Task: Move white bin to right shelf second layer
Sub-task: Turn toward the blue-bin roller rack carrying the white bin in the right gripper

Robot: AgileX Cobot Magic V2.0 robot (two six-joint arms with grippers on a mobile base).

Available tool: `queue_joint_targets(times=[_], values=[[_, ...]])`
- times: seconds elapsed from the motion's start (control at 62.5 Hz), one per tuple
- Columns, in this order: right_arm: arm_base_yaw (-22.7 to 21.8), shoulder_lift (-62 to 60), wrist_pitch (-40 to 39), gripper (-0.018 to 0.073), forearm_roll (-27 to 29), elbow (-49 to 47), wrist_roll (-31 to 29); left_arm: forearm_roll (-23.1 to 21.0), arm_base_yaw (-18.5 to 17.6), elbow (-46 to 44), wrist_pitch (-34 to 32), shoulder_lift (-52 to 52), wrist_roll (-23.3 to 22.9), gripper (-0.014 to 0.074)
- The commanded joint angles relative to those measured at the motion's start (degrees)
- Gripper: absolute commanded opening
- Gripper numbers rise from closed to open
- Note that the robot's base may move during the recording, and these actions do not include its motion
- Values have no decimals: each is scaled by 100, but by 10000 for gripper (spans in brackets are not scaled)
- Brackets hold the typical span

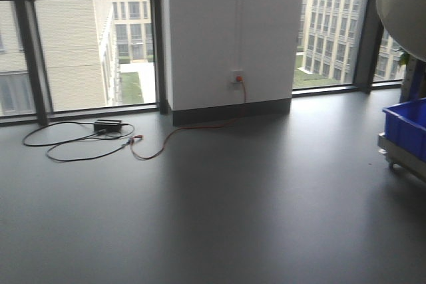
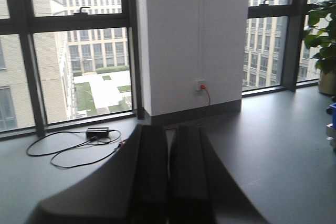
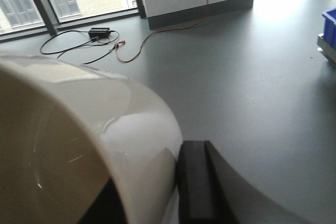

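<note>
1. My left hand (image 2: pixel 169 135) was closed, its two dark fingers pressed together with nothing between them. I judged it best to leave it tucked in, out of the way of the carry.
2. Ahead of that hand and low to its left, a black cable (image 1: pixel 73 145) and its power brick (image 1: pixel 108 125) lay looped on the floor. An orange cord (image 1: pixel 186 128) ran from them to the wall socket (image 1: pixel 237 76) beyond. I would route the base well clear of all that.
3. My right hand (image 3: pixel 184 182) was gripping the white bin (image 3: pixel 105 129). One dark finger (image 3: pixel 197 192) lay against the outside of the wall, and the other was hidden, inside the rim as far as I could judge. The bin filled the space just left of that finger, and in the front view it showed only as a pale curve in the top right corner, up off the floor.
4. A hold on one side of a glossy tub looked to me like one that could slip or swing. I would turn slowly, avoid sudden stops and keep the wrist steady.
5. Far to the right of that hand, a blue crate (image 1: pixel 406 128) sat on a low trolley (image 1: pixel 399 156). The right shelf second layer was in no view, so I judged the carry only partly done. I would turn right, pass that crate with room to spare, and hold the grip until the shelf showed itself.
</note>
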Motion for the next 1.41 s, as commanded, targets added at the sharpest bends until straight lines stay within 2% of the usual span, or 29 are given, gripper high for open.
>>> queue_joint_targets(times=[0.0, 1.391], values=[[-44, 0, -583, 56, 12, -173, 5, -29, -19, 190, -496, -76, -43, 85], [-44, 0, -583, 56, 12, -173, 5, -29, -19, 190, -496, -76, -43, 85]])
